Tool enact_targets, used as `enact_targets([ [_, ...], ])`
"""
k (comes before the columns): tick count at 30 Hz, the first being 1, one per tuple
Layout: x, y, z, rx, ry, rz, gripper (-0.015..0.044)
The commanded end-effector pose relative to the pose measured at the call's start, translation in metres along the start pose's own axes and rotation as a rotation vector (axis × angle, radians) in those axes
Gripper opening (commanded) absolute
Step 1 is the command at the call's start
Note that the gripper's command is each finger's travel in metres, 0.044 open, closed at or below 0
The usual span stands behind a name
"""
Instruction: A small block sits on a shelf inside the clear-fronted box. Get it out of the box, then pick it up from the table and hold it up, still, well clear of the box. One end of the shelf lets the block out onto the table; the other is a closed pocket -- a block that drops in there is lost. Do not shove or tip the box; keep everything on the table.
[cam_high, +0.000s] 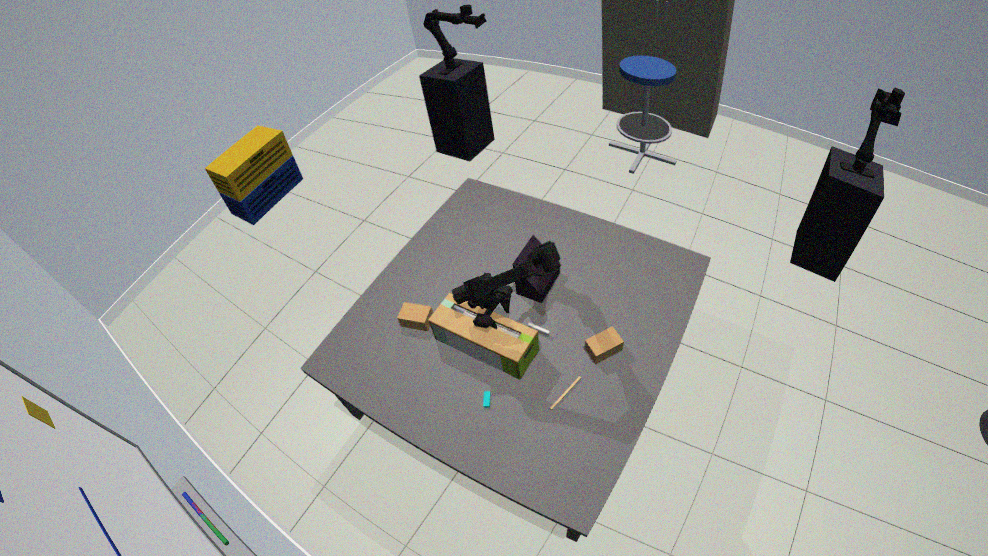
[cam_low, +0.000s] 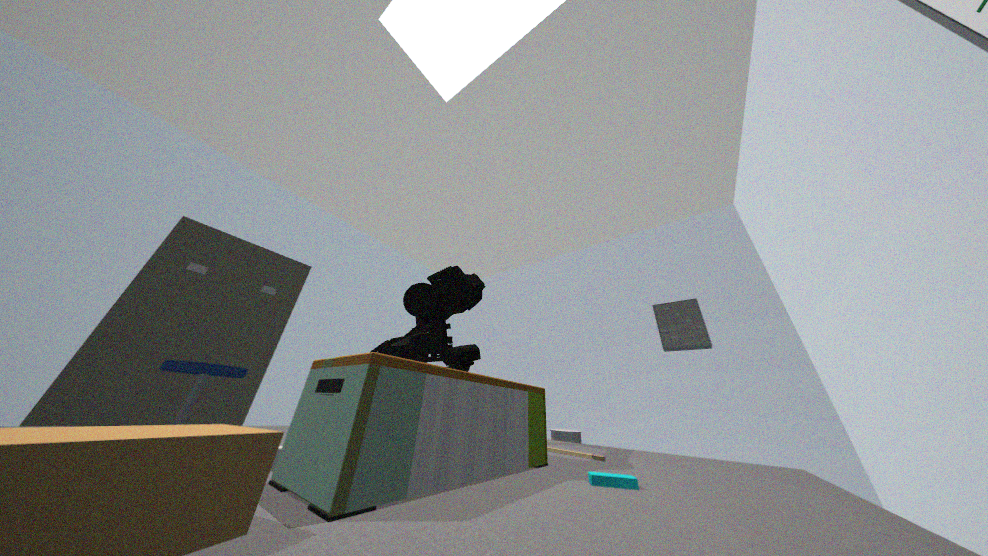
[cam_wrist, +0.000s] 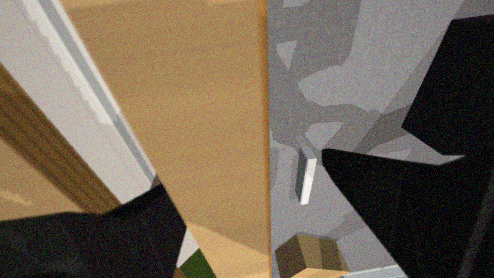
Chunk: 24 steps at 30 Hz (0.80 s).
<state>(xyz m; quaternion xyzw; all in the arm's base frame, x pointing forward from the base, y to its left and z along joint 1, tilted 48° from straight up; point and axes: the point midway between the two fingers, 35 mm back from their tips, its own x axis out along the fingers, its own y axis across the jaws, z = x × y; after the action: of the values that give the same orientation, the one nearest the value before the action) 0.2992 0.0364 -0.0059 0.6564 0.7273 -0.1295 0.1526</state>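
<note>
The box (cam_high: 483, 336) lies in the middle of the table, with a tan top, a pale green left end and a bright green right end. It also shows in the exterior view (cam_low: 414, 432), where its greyish front reveals no block. A pale strip runs along the box top. The block on the shelf is hidden in every view. My gripper (cam_high: 483, 319) (cam_low: 459, 356) is open and empty just above the box top near its back edge. In the wrist view (cam_wrist: 245, 220) one finger is over the top and the other is over the table beside the box.
On the table are two tan blocks (cam_high: 413, 315) (cam_high: 603, 343), a white stick behind the box, a wooden stick (cam_high: 565, 392) and a small cyan piece (cam_high: 486, 399) in front. The arm's base (cam_high: 537, 269) stands behind the box.
</note>
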Motion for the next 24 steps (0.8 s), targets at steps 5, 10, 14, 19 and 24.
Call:
enact_targets([
  [5, 0.003, 0.0, -0.009, 0.003, 0.003, 0.005, 0.04],
  [10, 0.004, 0.0, -0.015, 0.003, 0.003, 0.005, 0.04],
  [14, 0.007, 0.0, -0.021, 0.003, 0.003, 0.005, 0.04],
  [19, 0.009, 0.0, -0.028, 0.003, 0.004, 0.005, 0.04],
  [24, 0.012, 0.0, -0.035, 0.003, 0.004, 0.005, 0.04],
])
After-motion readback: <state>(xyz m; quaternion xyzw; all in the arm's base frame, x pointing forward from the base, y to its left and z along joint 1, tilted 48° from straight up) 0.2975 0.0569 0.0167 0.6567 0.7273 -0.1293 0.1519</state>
